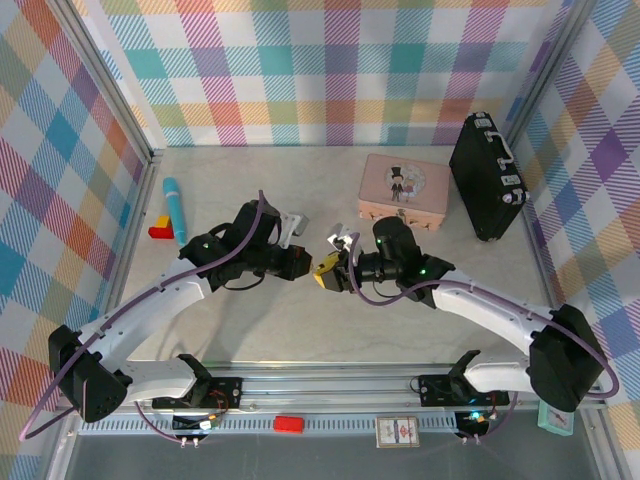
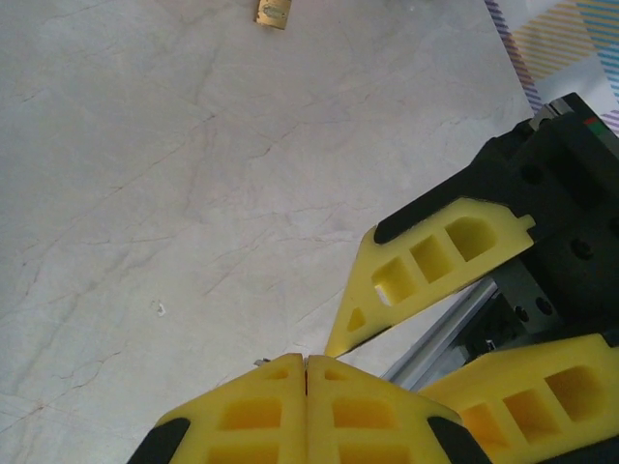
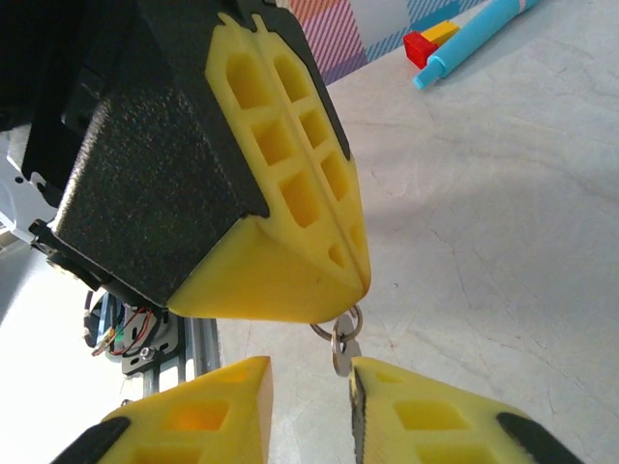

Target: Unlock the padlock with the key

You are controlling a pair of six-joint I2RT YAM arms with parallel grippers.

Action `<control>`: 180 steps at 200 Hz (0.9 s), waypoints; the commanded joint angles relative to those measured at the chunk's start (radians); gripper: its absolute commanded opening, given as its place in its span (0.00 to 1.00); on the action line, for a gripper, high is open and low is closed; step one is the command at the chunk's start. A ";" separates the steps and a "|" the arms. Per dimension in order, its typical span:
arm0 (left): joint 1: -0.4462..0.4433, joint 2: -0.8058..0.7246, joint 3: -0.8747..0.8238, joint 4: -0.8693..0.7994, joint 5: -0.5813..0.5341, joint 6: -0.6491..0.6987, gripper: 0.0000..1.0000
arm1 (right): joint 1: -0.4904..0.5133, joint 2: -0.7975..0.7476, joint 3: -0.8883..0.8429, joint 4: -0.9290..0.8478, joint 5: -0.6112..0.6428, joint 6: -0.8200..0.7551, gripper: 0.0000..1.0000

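Note:
My left gripper [image 2: 307, 360] is shut, its yellow fingertips pressed together. In the right wrist view a small split ring pokes out from between those fingertips [image 3: 360, 275], and the key [image 3: 340, 350], a small silver sliver, hangs from the ring. My right gripper [image 3: 309, 375] stands open on either side of the key. Its right finger [image 3: 426, 406] lies against the key and its left finger is a gap away. Both grippers meet tip to tip mid-table [image 1: 312, 268]. The padlock [image 2: 274, 12], small and brass-coloured, lies on the table far ahead of the left gripper.
A pink tin [image 1: 405, 190] and a black case [image 1: 487, 175] stand at the back right. A blue marker [image 1: 175, 208] and a red and yellow block [image 1: 160, 228] lie at the back left. A metal rail [image 1: 330, 385] runs along the near edge.

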 commanded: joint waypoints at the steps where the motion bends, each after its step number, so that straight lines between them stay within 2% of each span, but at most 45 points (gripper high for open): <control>1: -0.011 0.006 0.022 0.004 0.025 0.006 0.00 | 0.000 0.014 0.039 0.001 -0.057 -0.016 0.25; 33: -0.013 0.010 0.025 0.003 0.024 0.007 0.00 | 0.000 0.035 0.055 -0.022 -0.089 -0.026 0.17; 66: -0.014 0.019 0.030 0.006 0.029 0.001 0.00 | 0.000 0.044 0.062 -0.028 -0.096 -0.032 0.14; 98: -0.014 0.022 0.032 0.001 0.006 -0.004 0.00 | 0.000 0.024 0.036 -0.014 -0.081 -0.032 0.28; 136: -0.014 0.036 0.033 0.008 0.016 -0.015 0.00 | 0.003 0.017 0.023 0.002 -0.056 -0.017 0.29; 180: -0.016 0.046 0.040 0.008 0.028 -0.017 0.00 | 0.033 0.048 0.049 -0.040 0.102 -0.031 0.29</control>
